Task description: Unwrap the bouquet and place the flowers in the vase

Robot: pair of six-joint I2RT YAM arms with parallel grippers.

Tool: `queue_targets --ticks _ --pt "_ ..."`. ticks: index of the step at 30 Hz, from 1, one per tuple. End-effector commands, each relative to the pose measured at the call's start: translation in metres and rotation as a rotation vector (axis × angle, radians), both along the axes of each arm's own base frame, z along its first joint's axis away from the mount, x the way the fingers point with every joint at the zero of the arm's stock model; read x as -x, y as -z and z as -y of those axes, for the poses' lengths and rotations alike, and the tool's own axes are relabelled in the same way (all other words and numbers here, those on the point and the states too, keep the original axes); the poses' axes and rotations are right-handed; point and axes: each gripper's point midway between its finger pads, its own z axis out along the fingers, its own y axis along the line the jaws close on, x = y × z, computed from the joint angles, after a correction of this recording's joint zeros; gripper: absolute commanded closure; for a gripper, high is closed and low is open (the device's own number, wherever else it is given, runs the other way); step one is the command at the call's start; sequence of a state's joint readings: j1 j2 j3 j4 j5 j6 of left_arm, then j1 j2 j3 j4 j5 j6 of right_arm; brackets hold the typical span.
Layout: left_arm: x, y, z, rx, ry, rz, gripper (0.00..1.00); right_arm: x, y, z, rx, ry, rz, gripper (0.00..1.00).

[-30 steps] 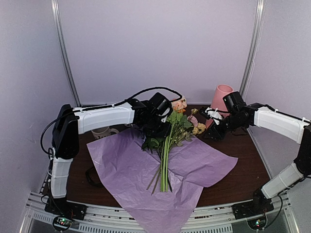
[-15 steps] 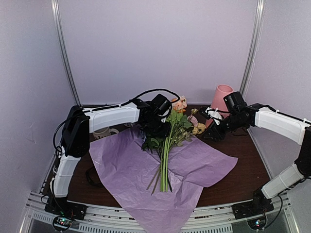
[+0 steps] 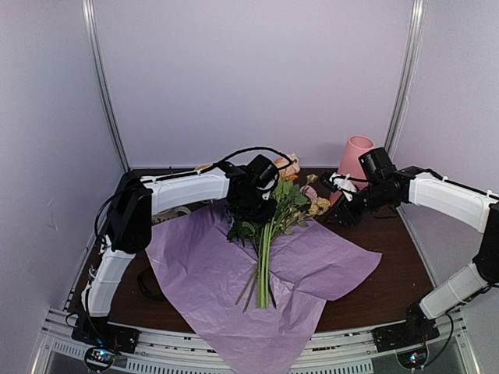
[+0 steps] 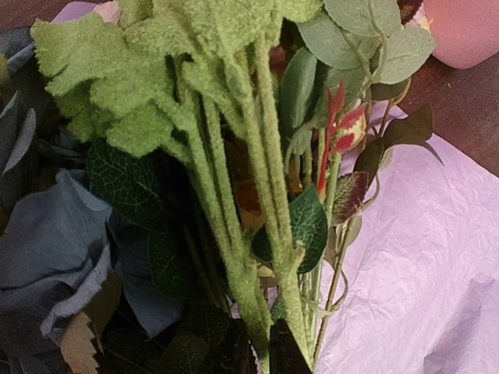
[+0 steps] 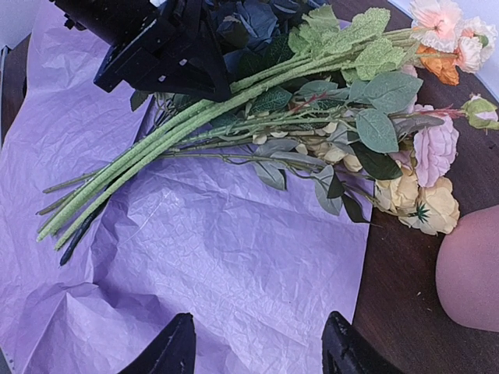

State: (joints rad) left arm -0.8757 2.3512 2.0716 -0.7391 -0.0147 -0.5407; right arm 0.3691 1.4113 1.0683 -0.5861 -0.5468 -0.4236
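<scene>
My left claw point(image 5: 207, 82) pinches the flowers point(image 3: 269, 234) by their green stems, over the purple paper point(image 3: 210, 273). My right claw point(image 5: 261, 347) is wide and holds nothing. The vase point(image 3: 352, 160) stands near it. I think loose stems could slip out when I lift, because the bunch is thick.

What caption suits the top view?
Left gripper at green-stemmed flowers on lilac tissue paper; right gripper open near tall pink vase.
</scene>
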Motion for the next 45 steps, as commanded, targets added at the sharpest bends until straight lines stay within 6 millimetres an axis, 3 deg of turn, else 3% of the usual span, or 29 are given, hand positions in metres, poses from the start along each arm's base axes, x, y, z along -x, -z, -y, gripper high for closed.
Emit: queue_targets --ticks 1,2,9,11,12,13,14,19,22,26,32,40,45 --pt "-0.004 -0.037 -0.005 0.033 -0.003 0.056 0.96 0.005 -0.008 -0.002 -0.018 -0.025 0.031 0.45" --pt "-0.004 -0.048 -0.007 0.039 -0.002 0.075 1.0 0.005 -0.008 -0.002 -0.017 -0.025 0.03 0.45" --pt "0.005 -0.125 -0.025 0.13 -0.001 0.217 1.0 0.004 -0.01 -0.004 -0.029 -0.02 0.028 0.45" --pt "0.007 -0.135 -0.03 0.151 -0.01 0.235 1.0 0.004 -0.009 -0.004 -0.033 -0.018 0.024 0.45" --pt "0.008 -0.134 -0.029 0.158 -0.003 0.224 1.0 0.004 -0.009 -0.004 -0.034 -0.017 0.02 0.45" --pt "0.008 -0.13 -0.026 0.161 0.007 0.204 0.93 0.004 -0.009 -0.005 -0.036 -0.017 0.016 0.45" --pt "0.006 -0.121 -0.02 0.152 0.021 0.174 0.84 0.004 -0.009 -0.005 -0.038 -0.017 0.013 0.45" --pt "0.001 -0.079 0.008 0.158 0.059 0.077 0.66 0.004 -0.008 -0.006 -0.041 -0.016 0.007 0.45" --pt "-0.007 -0.062 0.01 0.124 0.037 0.074 0.57 0.005 -0.01 -0.005 -0.042 -0.015 0.011 0.45" --pt "-0.015 -0.044 0.005 0.064 0.018 0.079 0.6 0.005 -0.009 -0.005 -0.041 -0.015 0.014 0.45" --pt "-0.018 -0.027 0.0 0.023 -0.002 0.073 0.77 0.006 -0.007 -0.005 -0.038 -0.021 0.008 0.45" --pt "-0.018 -0.054 -0.008 0.05 -0.029 0.121 0.75 0.006 -0.006 -0.005 -0.035 -0.024 0.004 0.45" --pt "-0.021 -0.03 -0.007 0.029 -0.022 0.065 0.75 0.006 -0.005 -0.006 -0.037 -0.026 -0.001 0.45"
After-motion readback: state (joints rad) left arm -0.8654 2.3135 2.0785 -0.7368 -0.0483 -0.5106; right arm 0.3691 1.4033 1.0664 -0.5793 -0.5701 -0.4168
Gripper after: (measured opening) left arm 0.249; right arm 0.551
